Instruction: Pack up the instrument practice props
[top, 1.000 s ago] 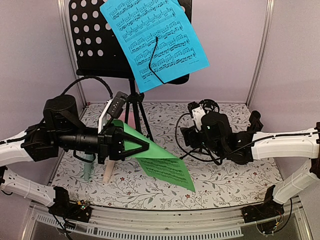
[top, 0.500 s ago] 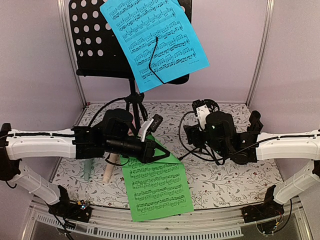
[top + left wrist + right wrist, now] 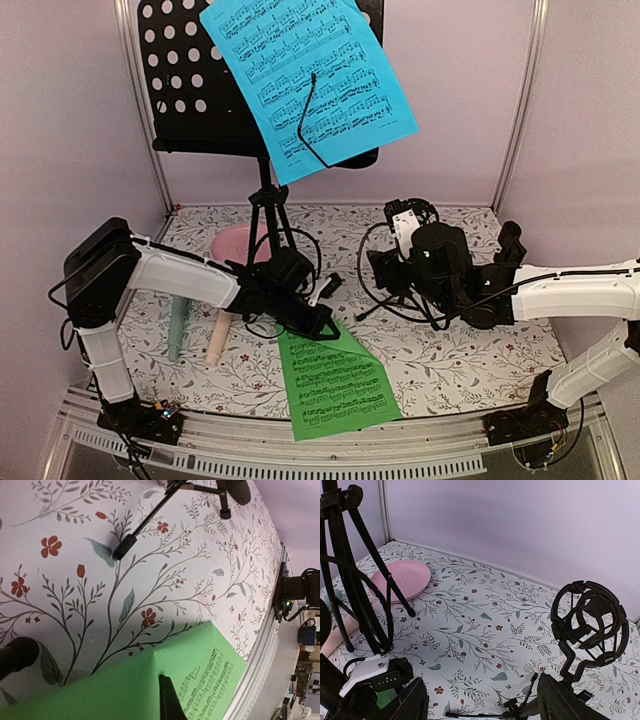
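My left gripper (image 3: 326,326) is low over the table and shut on the top edge of the green music sheet (image 3: 340,385), which lies flat toward the front edge. In the left wrist view one dark finger (image 3: 169,704) presses on the creased green sheet (image 3: 125,690). The blue music sheet (image 3: 305,80) hangs on the black perforated music desk (image 3: 185,85), above its tripod legs (image 3: 272,225). The mint-green microphone (image 3: 177,330) and peach microphone (image 3: 218,340) lie at the left. My right gripper (image 3: 485,705) is open and empty, above a small black microphone tripod (image 3: 398,300) with its round cage mount (image 3: 590,625).
The pink round plate (image 3: 235,243) sits behind the stand legs; it also shows in the right wrist view (image 3: 400,579). The stand legs (image 3: 355,570) rise at the left of that view. A thin tripod leg (image 3: 150,522) lies beyond the green sheet. Purple walls close in the back and sides.
My left arm has swung right and down, carrying the green sheet from the air to the table front. The right arm has barely moved.
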`<state>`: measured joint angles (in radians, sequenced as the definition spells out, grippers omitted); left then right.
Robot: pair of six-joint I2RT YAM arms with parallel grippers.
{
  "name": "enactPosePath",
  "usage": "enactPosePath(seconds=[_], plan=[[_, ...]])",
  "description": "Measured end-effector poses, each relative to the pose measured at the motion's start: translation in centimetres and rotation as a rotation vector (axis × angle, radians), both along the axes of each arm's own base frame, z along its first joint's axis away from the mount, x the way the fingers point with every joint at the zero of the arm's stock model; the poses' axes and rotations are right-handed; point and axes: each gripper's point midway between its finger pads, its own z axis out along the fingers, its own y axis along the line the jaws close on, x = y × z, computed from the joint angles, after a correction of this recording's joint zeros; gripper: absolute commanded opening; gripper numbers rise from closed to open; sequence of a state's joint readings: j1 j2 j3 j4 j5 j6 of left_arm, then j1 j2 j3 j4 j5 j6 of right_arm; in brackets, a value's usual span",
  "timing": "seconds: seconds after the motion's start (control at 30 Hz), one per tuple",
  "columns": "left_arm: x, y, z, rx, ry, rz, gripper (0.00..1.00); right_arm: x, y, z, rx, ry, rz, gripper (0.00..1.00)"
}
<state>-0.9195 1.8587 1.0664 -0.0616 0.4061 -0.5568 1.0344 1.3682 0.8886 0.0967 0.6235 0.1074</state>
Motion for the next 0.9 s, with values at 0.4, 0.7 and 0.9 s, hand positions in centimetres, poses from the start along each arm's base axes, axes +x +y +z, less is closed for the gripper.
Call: enactPosePath(seconds=[0.4,0.7,0.9], plan=[[0.5,-0.5,-0.1,-0.009,0.000,0.012,0.23,0.0,0.1,-0.3,-0.006,0.004,0.002,0.77],[2.0,-1.5,3.2,-0.057,-0.081,0.051,0.50,0.0,0.2,-0.3,-0.009,0.005,0.006,0.77],[2.0,-1.1,7.8,-0.088,-0.188,0.092,0.87,0.0,0.2,-0.3,-0.007,0.006,0.011,0.77]])
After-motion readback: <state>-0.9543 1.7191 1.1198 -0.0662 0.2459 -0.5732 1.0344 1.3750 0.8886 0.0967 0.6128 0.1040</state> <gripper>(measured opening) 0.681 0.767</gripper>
